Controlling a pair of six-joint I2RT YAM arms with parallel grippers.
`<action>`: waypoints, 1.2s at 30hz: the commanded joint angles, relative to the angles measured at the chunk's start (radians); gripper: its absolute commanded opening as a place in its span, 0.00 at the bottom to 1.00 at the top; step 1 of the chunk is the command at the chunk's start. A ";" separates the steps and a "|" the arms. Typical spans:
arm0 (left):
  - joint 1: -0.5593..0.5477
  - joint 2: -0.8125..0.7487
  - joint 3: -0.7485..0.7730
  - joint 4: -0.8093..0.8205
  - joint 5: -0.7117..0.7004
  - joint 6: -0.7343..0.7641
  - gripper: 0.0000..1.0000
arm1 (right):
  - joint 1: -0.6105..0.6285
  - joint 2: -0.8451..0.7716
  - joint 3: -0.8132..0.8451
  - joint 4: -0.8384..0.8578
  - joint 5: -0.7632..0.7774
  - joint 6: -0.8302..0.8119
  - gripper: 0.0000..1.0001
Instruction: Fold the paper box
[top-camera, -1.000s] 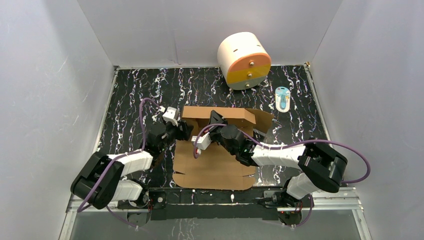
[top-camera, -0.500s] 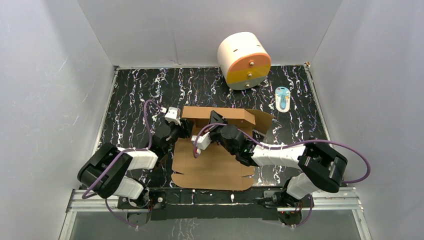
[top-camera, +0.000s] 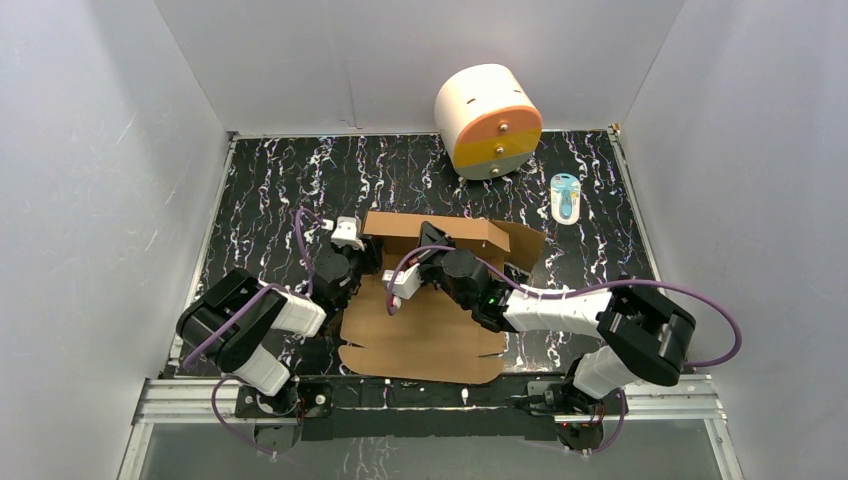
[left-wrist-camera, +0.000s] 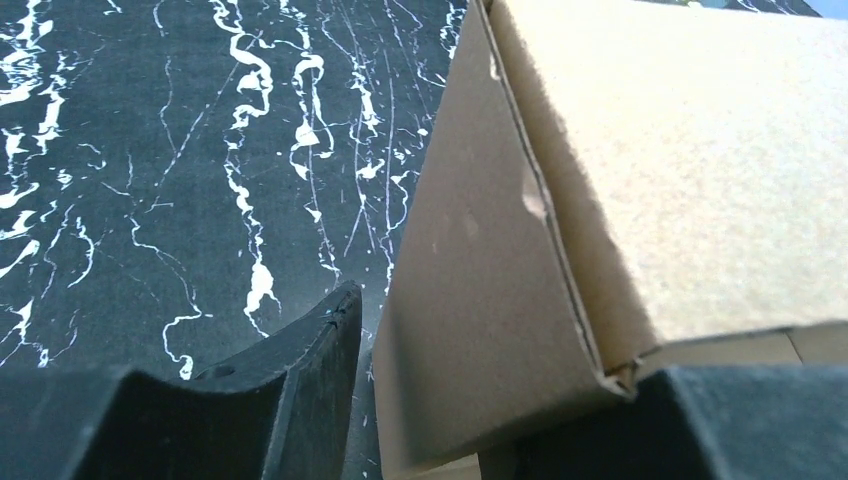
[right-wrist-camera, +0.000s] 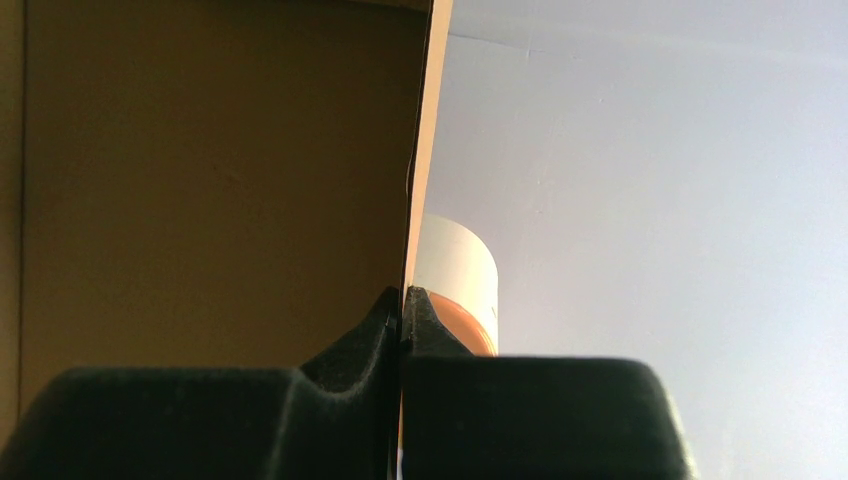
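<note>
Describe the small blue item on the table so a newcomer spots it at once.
On the black marbled table, find the white cylinder with the orange-yellow face at the far edge. Just to its right, by the wall, lies the small blue item. It is the only blue thing, far smaller than the cylinder or the paper box.

Right wrist: cylinder (right-wrist-camera: 455, 262) mostly hidden behind box (right-wrist-camera: 200, 180). Left wrist: box cut off at 3 o'clock. Top: blue item (top-camera: 566, 198) at 2 o'clock, too small.
</note>
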 joint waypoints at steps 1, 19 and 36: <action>0.000 -0.001 0.006 0.072 -0.202 0.000 0.38 | 0.007 -0.031 -0.009 -0.030 -0.033 0.029 0.00; -0.087 0.098 0.096 0.068 -0.616 0.017 0.30 | 0.012 -0.015 0.025 -0.051 -0.064 0.036 0.00; -0.095 0.153 0.228 -0.225 -0.814 -0.181 0.28 | 0.014 0.014 0.058 -0.062 -0.078 0.026 0.00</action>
